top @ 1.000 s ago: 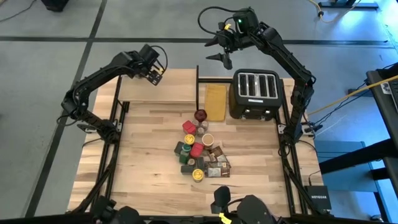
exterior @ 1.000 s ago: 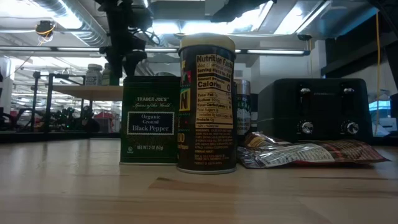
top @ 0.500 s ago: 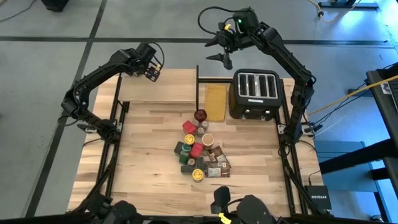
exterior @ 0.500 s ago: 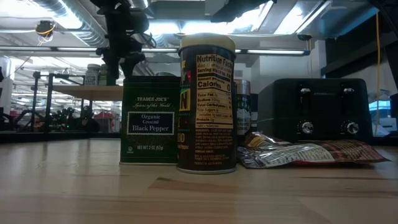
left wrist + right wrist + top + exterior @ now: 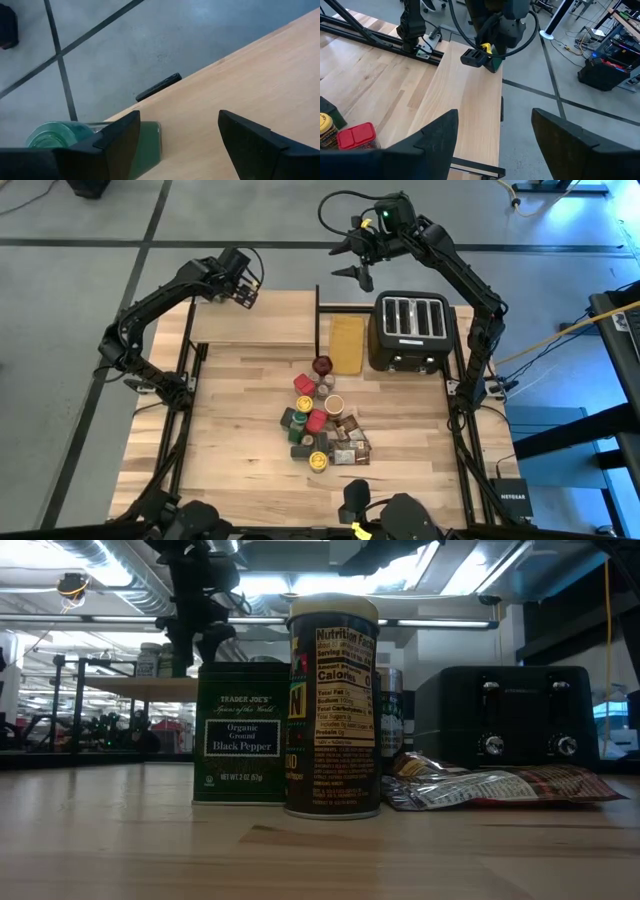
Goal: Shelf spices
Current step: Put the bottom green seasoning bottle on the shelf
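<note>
Left tool [image 5: 243, 292] is over the shelf's [image 5: 270, 330] far left corner, fingers apart beside a green jar [image 5: 75, 137], not squeezing. Best to back off slowly without tipping it. Right tool [image 5: 355, 265] waits open behind the shelf. The other spices [image 5: 322, 423] are mid-counter.

The raised light-wood plank shelf [image 5: 255, 320] stands at the far left part of the large wooden table [image 5: 220, 440]. To its right lies the flat tan-yellow board [image 5: 347, 343], then the black four-slot toaster [image 5: 413, 330]. The cluster of small spice jars, tins and packets [image 5: 323, 422] lies in front of the board, near the table's middle.
</note>
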Available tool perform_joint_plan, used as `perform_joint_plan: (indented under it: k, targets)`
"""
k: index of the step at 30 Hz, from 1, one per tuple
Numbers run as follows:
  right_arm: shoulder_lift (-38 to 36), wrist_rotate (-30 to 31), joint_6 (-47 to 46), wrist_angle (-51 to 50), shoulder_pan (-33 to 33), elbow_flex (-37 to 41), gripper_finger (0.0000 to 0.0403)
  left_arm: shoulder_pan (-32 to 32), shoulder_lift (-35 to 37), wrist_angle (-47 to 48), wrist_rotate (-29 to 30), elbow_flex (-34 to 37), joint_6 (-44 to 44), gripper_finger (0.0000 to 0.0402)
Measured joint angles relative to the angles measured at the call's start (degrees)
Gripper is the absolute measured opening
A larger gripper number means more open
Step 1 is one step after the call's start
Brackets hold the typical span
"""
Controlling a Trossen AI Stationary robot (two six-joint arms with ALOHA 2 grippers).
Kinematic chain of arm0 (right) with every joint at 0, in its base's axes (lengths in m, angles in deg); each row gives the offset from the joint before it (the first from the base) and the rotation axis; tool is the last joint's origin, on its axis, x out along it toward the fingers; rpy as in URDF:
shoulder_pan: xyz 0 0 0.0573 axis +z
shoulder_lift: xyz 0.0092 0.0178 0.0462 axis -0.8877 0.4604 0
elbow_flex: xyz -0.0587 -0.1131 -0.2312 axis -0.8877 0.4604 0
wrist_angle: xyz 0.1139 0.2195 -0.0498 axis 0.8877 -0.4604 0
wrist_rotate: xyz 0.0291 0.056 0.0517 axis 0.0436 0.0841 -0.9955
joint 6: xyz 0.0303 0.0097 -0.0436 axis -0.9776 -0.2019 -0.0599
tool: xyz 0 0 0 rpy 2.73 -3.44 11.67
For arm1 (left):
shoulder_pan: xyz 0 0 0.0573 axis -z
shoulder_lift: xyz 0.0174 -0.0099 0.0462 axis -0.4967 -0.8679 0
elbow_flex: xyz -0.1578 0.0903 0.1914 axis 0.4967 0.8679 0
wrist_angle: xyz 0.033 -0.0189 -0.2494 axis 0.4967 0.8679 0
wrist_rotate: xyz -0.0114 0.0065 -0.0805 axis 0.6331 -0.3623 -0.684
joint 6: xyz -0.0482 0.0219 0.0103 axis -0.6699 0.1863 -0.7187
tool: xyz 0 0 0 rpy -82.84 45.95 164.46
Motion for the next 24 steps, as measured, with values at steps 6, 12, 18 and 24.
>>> perform_joint_plan:
  k: [6, 12, 18, 24]
  targets:
    - [0.00, 0.00, 0.01, -0.06, 0.00, 0.00, 0.0259, -0.28, 0.00, -1.62, 0.09, 0.00, -0.61, 0.0263]
    - [0.00, 0.00, 0.02, -0.11, 0.00, 0.00, 0.0259, -0.28, 0.00, -2.31, 0.10, 0.00, -0.68, 0.0263]
    - [0.00, 0.00, 0.04, -0.06, 0.00, 0.00, 0.0259, 0.29, -0.02, -6.31, -0.46, -0.02, 1.63, 0.0263]
    - [0.00, 0.00, 0.07, -0.04, 0.00, 0.00, 0.0259, 0.57, -0.17, -8.06, -0.60, -2.74, 7.90, 0.0263]
